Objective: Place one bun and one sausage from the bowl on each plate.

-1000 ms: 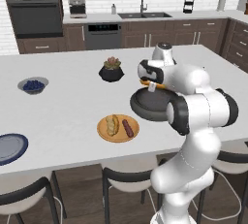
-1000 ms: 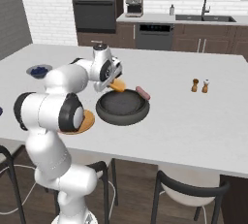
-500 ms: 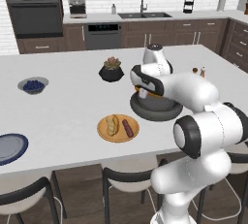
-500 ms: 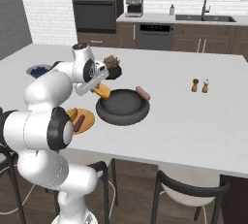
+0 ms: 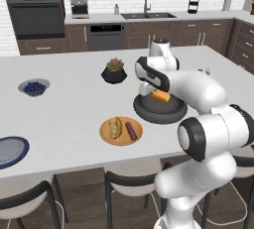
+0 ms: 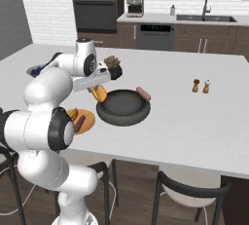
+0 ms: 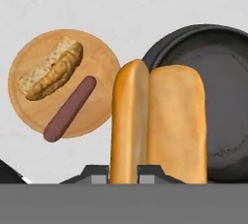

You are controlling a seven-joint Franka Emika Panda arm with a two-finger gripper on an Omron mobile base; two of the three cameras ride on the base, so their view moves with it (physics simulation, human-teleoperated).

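The bun [image 7: 160,121], split lengthwise and golden-tan, is held in the gripper [image 5: 153,93], its fingers closed on the bun's near end in the hand view; it hangs above the left rim of the dark bowl [image 5: 159,109] and the counter beside it.

The surface is a long white counter [image 5: 64,114] in a kitchen with dark brown cabinets, a wall oven [image 5: 31,12] at far left, white brick walls, a sink with a tap [image 5: 147,5] under a window, and dark stools [image 5: 30,203] along the near edge.

At the far left of the counter lies the dark blue plate [image 5: 11,151], with nothing on it that shows. Behind it stands a small grey bowl of blueberries [image 5: 33,87]. Further right is the round orange plate [image 5: 121,131], carrying a seeded bun [image 5: 115,127] and a dark red sausage [image 5: 130,131] side by side. Behind that stands a black faceted plant pot [image 5: 114,72]. The wide, shallow bowl with its thick rim sits just right of the orange plate, near but apart. In the right base view a pinkish sausage [image 6: 143,93] rests on the bowl's far rim. Well to the right stand two small shakers [image 6: 201,86].

The white arm reaches across between the plant pot and the bowl, hiding part of the bowl in the left base view.
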